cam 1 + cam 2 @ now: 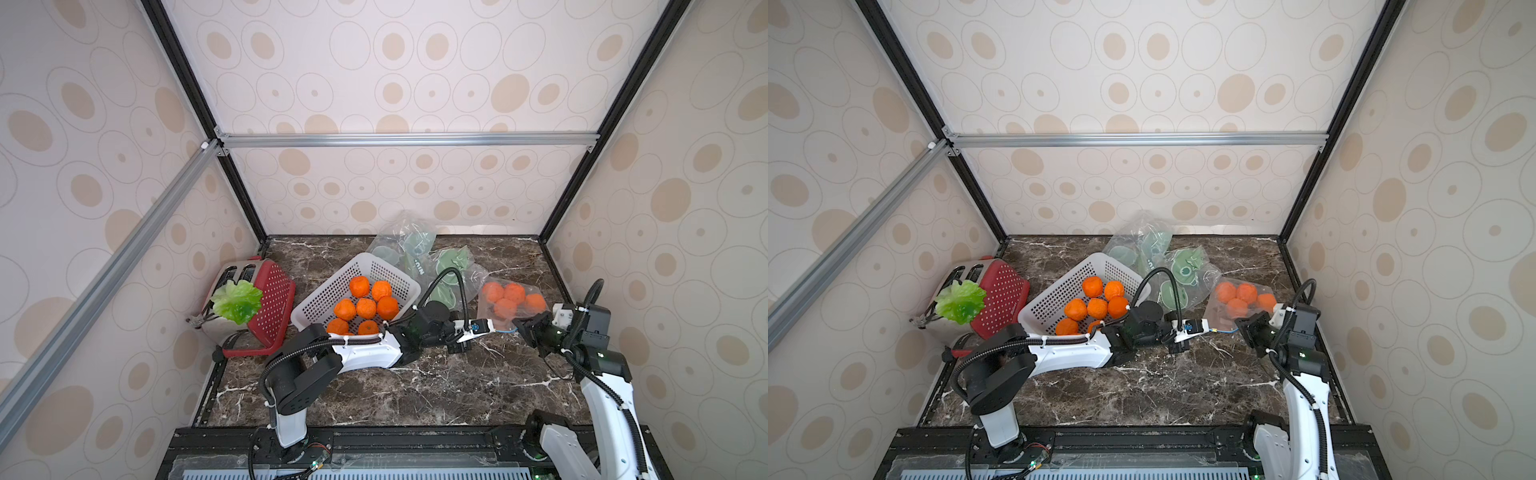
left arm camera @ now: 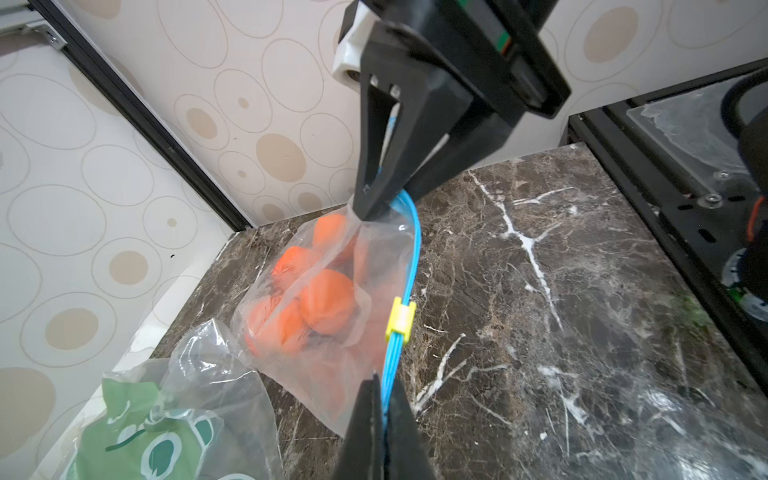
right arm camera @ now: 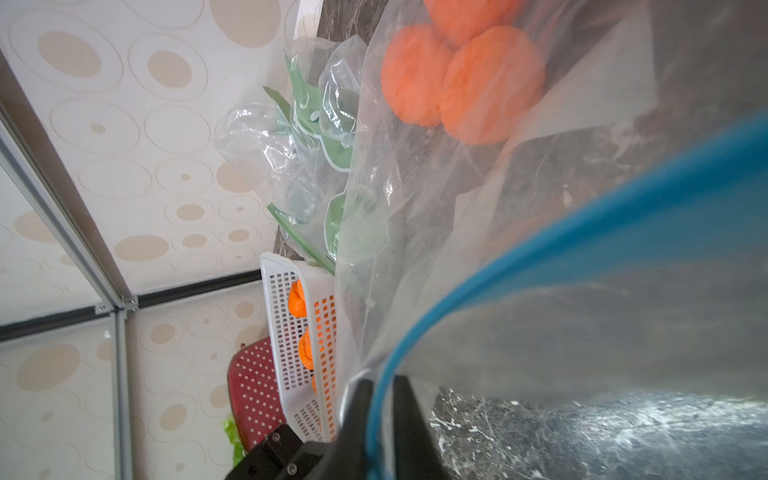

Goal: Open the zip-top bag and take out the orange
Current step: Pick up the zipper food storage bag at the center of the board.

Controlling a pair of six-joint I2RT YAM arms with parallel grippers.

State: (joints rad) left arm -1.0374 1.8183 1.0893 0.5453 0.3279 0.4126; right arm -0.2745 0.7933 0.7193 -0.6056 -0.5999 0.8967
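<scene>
The clear zip-top bag [image 1: 509, 305] [image 1: 1237, 301] lies at the right of the marble table, with several oranges [image 1: 505, 307] [image 2: 324, 299] inside it. Its blue zip strip [image 2: 409, 257] carries a yellow slider [image 2: 400, 318] part way along. My left gripper [image 1: 496, 329] [image 2: 384, 382] is shut on the strip's near end. My right gripper [image 1: 519, 326] [image 2: 376, 210] [image 3: 382, 384] is at the strip's other end. Its fingers stand slightly apart, with the strip running loosely between them. The strip bows between the two grippers.
A white basket [image 1: 395, 270] with several loose oranges stands left of the bag. Two crumpled green-printed bags [image 1: 415, 245] [image 1: 451, 266] lie behind. At the far left are a toaster [image 1: 232, 278], a red perforated tray [image 1: 272, 299] and a lettuce leaf [image 1: 237, 301]. The right wall is close to my right arm.
</scene>
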